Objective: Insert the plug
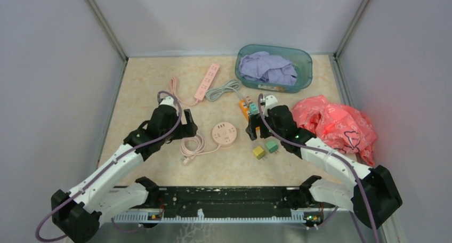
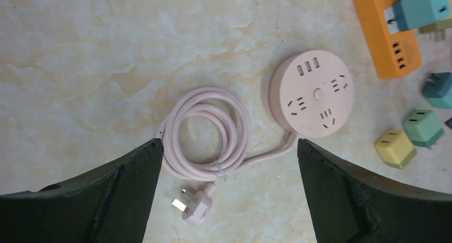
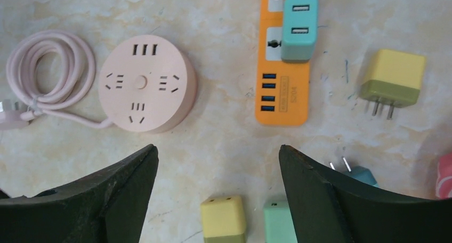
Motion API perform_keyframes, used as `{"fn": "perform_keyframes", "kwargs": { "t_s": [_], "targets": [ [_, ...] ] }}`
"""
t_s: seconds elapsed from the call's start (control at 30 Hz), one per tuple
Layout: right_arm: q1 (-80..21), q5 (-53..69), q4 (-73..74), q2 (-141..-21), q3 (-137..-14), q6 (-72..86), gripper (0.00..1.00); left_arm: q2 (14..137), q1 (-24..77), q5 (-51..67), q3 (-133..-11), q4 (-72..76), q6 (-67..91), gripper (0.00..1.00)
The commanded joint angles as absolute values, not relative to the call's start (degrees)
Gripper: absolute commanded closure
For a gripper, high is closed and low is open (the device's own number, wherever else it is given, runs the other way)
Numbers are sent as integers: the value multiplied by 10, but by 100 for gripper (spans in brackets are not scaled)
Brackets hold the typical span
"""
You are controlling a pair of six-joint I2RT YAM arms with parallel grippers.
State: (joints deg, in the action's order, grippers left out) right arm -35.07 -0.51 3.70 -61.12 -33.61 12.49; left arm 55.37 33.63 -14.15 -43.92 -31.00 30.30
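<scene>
A round pink power strip [image 2: 312, 94] lies mid-table, with its cord coiled [image 2: 205, 131] beside it. The cord's pink three-pin plug [image 2: 193, 207] lies loose on the table. My left gripper [image 2: 229, 142] hangs open above the coil and plug, and nothing sits between its fingers. An orange power strip [image 3: 281, 67] has a teal adapter [image 3: 298, 27] plugged into it. My right gripper [image 3: 218, 147] is open over bare table just below the orange strip. A loose yellow adapter [image 3: 223, 216] and a green adapter [image 3: 278, 221] lie under it.
A yellow-olive adapter [image 3: 393, 78] and a dark teal one [image 3: 357, 173] lie right of the orange strip. At the back are a long pink power strip [image 1: 207, 81], a grey cord [image 1: 224, 88] and a teal basin [image 1: 304, 59] of purple cloth. A red plastic bag [image 1: 336, 123] lies right.
</scene>
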Motion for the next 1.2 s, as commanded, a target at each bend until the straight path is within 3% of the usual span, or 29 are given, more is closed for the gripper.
{"fn": "perform_keyframes", "kwargs": {
  "t_s": [0.0,0.37,0.6,0.97,1.17],
  "targets": [
    [-351,52,128,-604,-386,150,18,502,334,-85,-397,-228,322,0],
    [-388,24,315,-661,-490,143,19,455,334,21,-295,-80,332,0],
    [-414,-23,353,-734,-521,127,21,430,336,43,-226,-14,328,0],
    [-443,-44,400,-873,-570,99,36,447,339,75,-200,11,338,0],
    [-449,-48,408,-900,-575,96,39,469,344,82,-200,32,343,0]
  ]
}}
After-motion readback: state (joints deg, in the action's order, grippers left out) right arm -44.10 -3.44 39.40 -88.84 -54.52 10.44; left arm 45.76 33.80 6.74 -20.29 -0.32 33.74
